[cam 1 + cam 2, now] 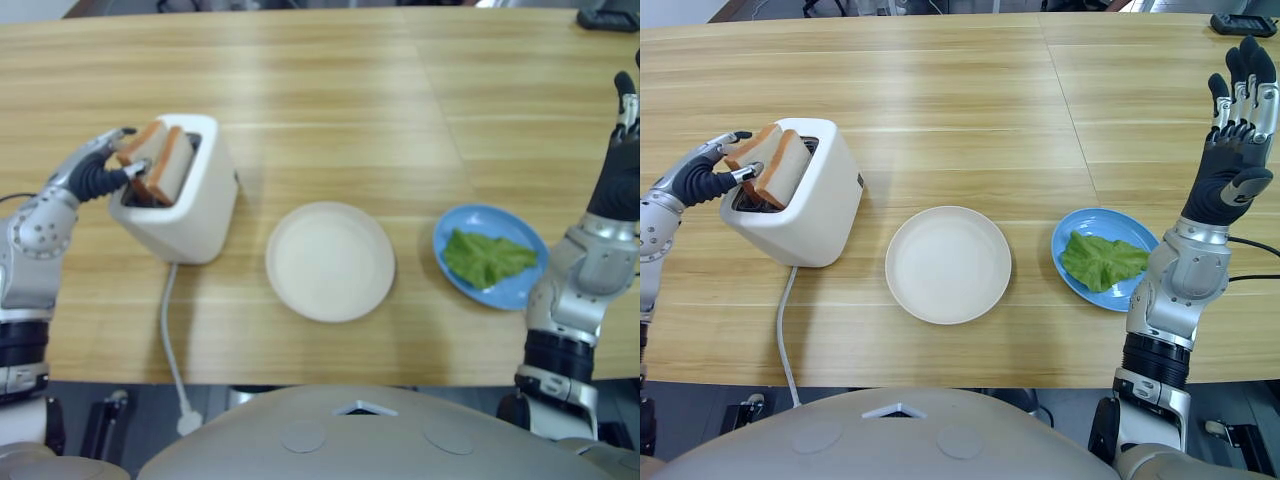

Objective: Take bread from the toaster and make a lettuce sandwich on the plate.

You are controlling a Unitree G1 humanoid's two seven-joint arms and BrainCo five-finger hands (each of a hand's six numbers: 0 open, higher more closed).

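Note:
A white toaster (190,205) stands at the left of the wooden table with two bread slices (172,165) sticking up from its slots. My left hand (98,170) is at the toaster's left side, its fingers closing around the nearer-left bread slice (143,145). An empty cream plate (330,261) sits in the middle. A blue plate (490,256) to its right holds a lettuce leaf (487,257). My right hand (1238,130) is raised upright at the far right, fingers spread and holding nothing.
The toaster's white cord (170,340) runs off the table's front edge. A dark object (1244,24) lies at the far right corner. The back half of the table (330,90) is bare wood.

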